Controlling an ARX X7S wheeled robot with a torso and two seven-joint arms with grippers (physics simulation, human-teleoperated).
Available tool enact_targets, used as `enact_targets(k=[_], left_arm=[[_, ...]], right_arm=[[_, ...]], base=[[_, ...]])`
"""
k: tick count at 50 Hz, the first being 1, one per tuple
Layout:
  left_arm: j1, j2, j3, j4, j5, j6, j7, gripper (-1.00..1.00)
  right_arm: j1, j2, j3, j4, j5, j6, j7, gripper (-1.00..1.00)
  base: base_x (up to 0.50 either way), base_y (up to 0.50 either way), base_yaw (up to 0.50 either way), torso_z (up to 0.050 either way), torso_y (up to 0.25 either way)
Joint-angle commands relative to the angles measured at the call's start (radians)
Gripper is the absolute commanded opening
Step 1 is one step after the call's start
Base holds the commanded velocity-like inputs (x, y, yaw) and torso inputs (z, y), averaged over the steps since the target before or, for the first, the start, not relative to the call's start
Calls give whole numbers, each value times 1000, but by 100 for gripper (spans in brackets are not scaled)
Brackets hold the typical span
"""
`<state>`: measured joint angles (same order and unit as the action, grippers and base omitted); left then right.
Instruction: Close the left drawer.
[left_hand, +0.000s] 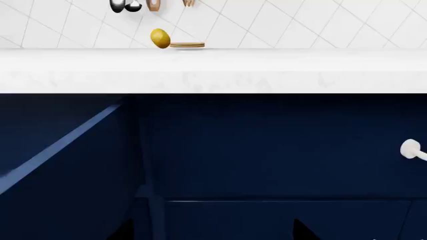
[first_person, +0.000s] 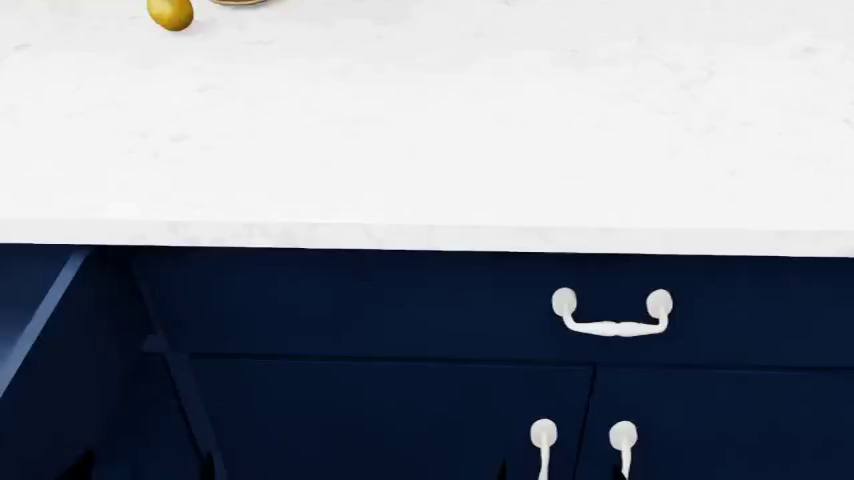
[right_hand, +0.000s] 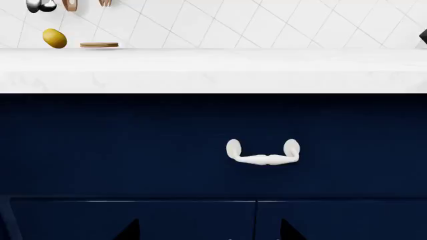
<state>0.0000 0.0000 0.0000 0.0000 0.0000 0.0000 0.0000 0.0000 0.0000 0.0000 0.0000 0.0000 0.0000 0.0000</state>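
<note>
**Left drawer stands open; the push has not begun**

The white counter (first_person: 427, 130) fills the upper part of the head view, and the navy cabinet front runs beneath it. At that view's far left the left drawer (first_person: 34, 300) juts out toward the robot. Only its side wall and paler slate-blue edge show, slanting away from the cabinet face, and its front and handle are out of frame. The left wrist view catches the same slanting edge. So the task's one step is, as I judge it, wholly undone.

The neighbouring drawer, the one with the curved white handle (first_person: 611, 315), sits flush and needs nothing.

The left hand (left_hand: 213, 232) shows only as two dark fingertips set wide apart, with nothing between them: released. The right hand (right_hand: 208, 231) looks the same, released and facing the shut drawer's handle. Neither hand touches the left drawer.

What remains is probably to bring a hand round to the drawer's front and press it home.

A small yellow fruit (first_person: 170, 13) lies far back on the counter, out of the way.
</note>
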Motion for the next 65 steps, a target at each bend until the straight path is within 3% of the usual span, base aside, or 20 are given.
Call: enact_targets(k=[1,11,26,65], left_arm=[[0,-16,17,-2,-17,1,-19,100],[34,-54,43,123,-35,18,-58,100],[33,-76,63,118,-57,23,-90,100],[25,-117,113,107,-91,28,-144,100]], right_arm=[[-3,17,-18,-4,23,-4,11,100],[-51,51,-61,-167,52,-62,30,100],[-37,77,-84,-153,87,-34,54,100],[-41,122,-121,-127,141,-54,97,100]], base=[[0,0,0,0,0],[0,0,0,0,0],[0,-15,0,0,0],[0,-443,0,0,0]])
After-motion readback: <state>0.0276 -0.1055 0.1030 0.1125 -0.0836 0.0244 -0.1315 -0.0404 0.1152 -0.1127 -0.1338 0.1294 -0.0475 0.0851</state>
